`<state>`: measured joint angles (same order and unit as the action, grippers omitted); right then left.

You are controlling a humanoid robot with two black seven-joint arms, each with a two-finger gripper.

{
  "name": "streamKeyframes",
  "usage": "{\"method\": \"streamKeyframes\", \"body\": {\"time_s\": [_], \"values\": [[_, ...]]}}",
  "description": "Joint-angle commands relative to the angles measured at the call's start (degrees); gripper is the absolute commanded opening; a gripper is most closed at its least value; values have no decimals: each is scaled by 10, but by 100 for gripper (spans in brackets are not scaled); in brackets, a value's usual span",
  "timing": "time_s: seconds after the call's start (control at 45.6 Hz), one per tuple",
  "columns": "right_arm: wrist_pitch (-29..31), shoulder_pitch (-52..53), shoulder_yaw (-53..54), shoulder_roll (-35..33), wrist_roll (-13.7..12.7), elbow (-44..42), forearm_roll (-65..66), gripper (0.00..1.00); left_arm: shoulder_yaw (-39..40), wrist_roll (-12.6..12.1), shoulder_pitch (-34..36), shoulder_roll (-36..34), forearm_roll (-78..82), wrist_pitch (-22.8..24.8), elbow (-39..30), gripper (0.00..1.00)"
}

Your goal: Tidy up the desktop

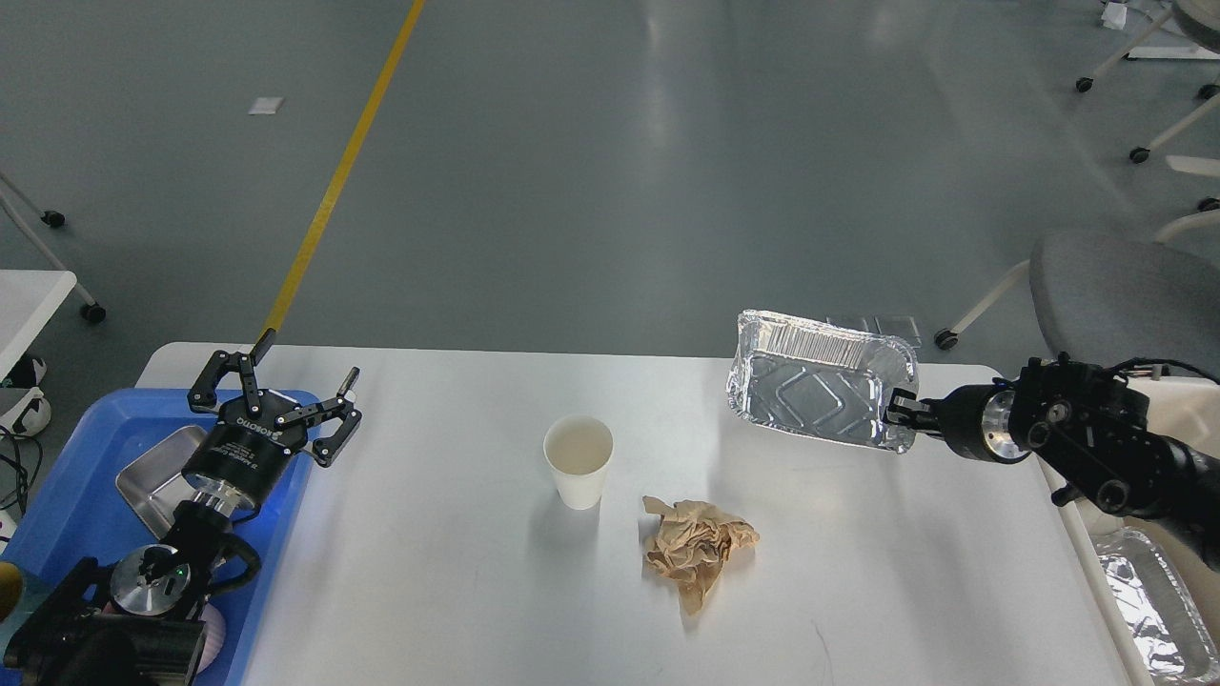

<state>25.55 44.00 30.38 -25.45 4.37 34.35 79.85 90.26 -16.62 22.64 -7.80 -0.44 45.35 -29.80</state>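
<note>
Right gripper [898, 413] pinches foil tray [820, 391] rim — left gripper [276, 379] spread wide, empty.

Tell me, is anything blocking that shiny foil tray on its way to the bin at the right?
Nothing visible does. The right gripper holds the silver foil tray lifted off the white desktop, and only bare table edge lies between it and the cream-white bin, where another foil tray lies.
</note>
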Motion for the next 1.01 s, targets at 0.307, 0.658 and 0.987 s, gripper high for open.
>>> {"method": "streamKeyframes", "body": {"time_s": [0.307, 0.658, 0.987], "values": [[2, -27, 4, -223, -1, 336, -73, 0, -3, -1, 5, 5, 1, -4, 0, 98], [-16, -80, 51, -277, -4, 488, -84, 0, -3, -1, 1, -1, 1, -4, 3, 98], [-12, -103, 49, -290, -4, 506, -85, 0, -2, 0, 3, -2, 2, 5, 5, 98]]}}
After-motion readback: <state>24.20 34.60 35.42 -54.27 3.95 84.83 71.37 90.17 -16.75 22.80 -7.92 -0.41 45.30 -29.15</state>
